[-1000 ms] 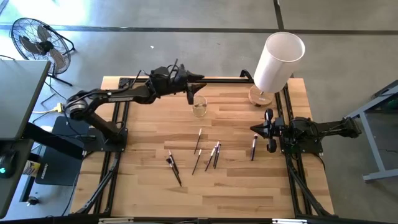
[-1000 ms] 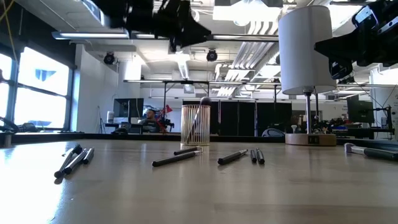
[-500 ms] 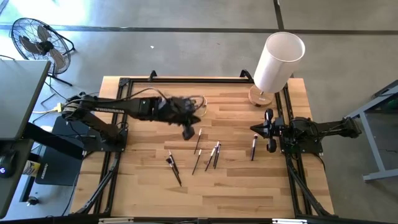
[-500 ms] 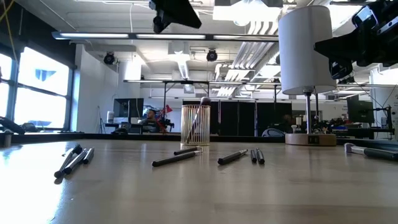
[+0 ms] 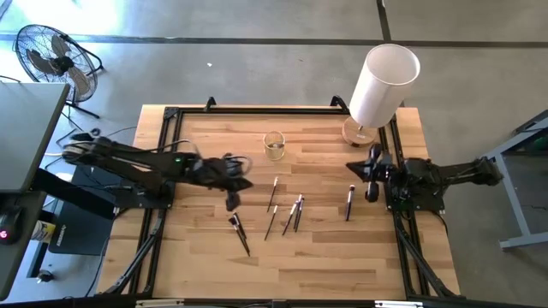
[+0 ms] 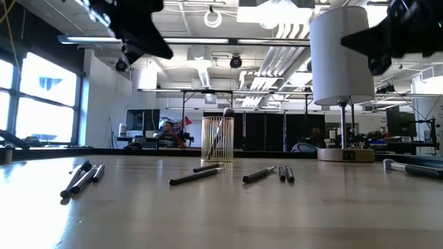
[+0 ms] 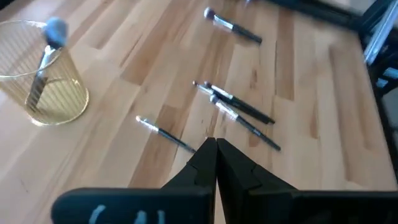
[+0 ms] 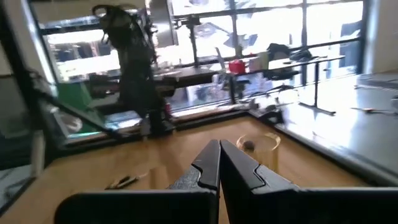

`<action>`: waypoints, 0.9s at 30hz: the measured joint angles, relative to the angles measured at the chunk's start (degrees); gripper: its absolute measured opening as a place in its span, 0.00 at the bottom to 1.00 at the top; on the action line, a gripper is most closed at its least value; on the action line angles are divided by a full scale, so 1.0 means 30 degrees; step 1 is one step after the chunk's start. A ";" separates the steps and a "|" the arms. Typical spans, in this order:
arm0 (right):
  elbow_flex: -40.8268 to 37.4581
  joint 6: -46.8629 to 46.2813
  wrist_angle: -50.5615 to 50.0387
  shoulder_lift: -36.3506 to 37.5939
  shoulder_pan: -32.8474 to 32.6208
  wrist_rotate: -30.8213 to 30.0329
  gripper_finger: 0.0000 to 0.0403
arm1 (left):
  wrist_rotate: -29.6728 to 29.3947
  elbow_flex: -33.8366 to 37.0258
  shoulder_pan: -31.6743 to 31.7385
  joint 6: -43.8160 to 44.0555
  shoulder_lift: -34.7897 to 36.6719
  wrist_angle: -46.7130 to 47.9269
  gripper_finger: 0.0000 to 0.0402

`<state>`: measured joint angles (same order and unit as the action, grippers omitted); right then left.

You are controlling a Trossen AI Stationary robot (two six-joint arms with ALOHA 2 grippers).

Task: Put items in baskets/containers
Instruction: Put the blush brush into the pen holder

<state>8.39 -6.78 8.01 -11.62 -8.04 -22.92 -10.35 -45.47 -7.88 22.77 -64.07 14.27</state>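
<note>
A small clear yellowish cup (image 5: pixel 274 145) stands at the table's far middle. One brush (image 7: pixel 46 53) leans in it on its handle end, bristle head above the rim. Several thin brushes lie flat on the wood: one (image 5: pixel 273 193) near the cup, a pair (image 5: pixel 296 212), one (image 5: pixel 271 222), a cluster of three and one (image 5: pixel 349 202) toward the right. My left gripper (image 5: pixel 231 202) hangs shut well above the table, left of the brushes (image 7: pixel 216 146). My right gripper (image 5: pixel 353 169) waits shut at the table's right side (image 8: pixel 219 149).
A tall white cylinder (image 5: pixel 382 84) on a round wooden base stands at the far right corner. Black rails (image 5: pixel 163 171) run along the table's left, right and far edges. Bare wood lies between the brushes and the near edge.
My left gripper has left its place above the cup and swung toward the table's near-left, ending left of the scattered brushes, still high above the wood. The brush in the cup has stayed put. My right gripper has shifted slightly at the right side.
</note>
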 joint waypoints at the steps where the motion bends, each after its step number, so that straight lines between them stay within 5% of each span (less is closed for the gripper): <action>1: 0.0865 0.0344 -0.0024 -0.1148 -0.0153 -0.0530 0.00 | 0.0007 0.0827 0.0000 0.0133 0.0934 -0.0356 0.00; 7: 0.8263 -0.1015 -0.4382 -0.9543 -0.0763 -0.3896 0.00 | -0.0326 0.3895 0.0000 0.0226 0.6505 0.0011 0.00; 15: 1.8164 -2.0107 -2.3535 -1.9617 0.0061 -0.5108 0.00 | -0.0714 0.4344 0.0003 -0.1161 1.0710 0.2555 0.00; 20: 1.8318 -2.7675 -2.8472 -2.2133 0.0632 -0.0506 0.03 | -0.0743 0.4347 -0.0007 -0.1496 1.1769 0.3773 0.00; 27: 1.3641 -2.9816 -2.4473 -2.1592 0.1756 0.3526 0.19 | -0.0736 0.4343 0.0000 -0.2143 1.1818 0.4359 0.00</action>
<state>49.32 -96.23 -65.41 -76.40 -2.78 -12.35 -12.56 -32.44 -7.88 16.34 -28.61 27.34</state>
